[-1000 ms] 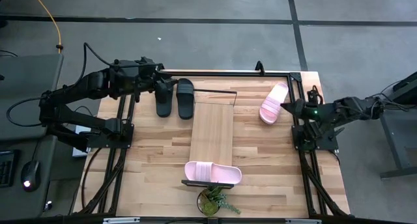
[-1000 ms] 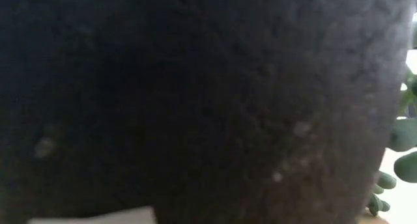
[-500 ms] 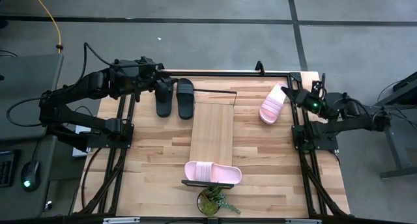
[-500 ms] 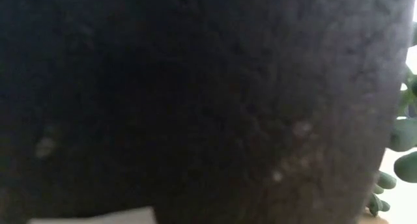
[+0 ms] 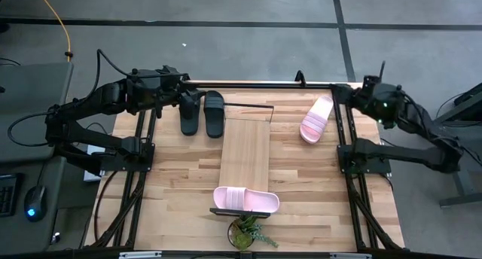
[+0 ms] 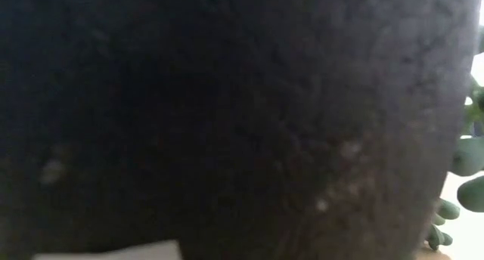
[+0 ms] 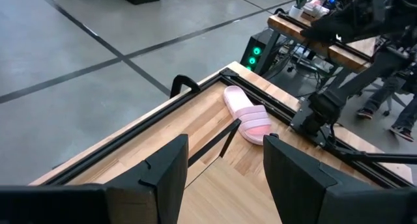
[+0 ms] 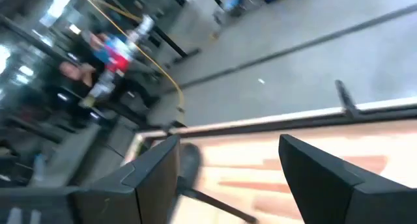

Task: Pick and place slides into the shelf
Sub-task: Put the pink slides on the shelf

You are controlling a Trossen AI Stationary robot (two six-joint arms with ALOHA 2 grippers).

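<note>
From the high view, the shelf (image 5: pixel 245 144) sits in the middle of the table (image 5: pixel 173 176), a long wood plank running front to back. One pink slide (image 5: pixel 245 199) lies across the shelf's near end, and just past that end there's a small potted plant (image 5: pixel 246 233). The other pink slide (image 5: pixel 316 118) is off to the right of the shelf's far end, flat on the table. The two black slides (image 5: pixel 203 112) sit side by side just left of the shelf's far end. The left gripper (image 5: pixel 187 95) hangs right by the black pair, and the right gripper (image 5: pixel 348 95) is up at the far right table corner, beyond the loose pink slide. The low view is pretty much useless, a dark pot (image 6: pixel 227 116) fills it, with a few green leaves (image 6: pixel 465 177) at the edge. In the left wrist view the left fingers (image 7: pixel 166 175) are spread wide with nothing between them, pink slide (image 7: pixel 248 115) visible past them. The right wrist view is the same deal, fingers (image 8: pixel 156 172) spread apart and empty, table edge and one black slide (image 8: pixel 189 160) beyond
</note>
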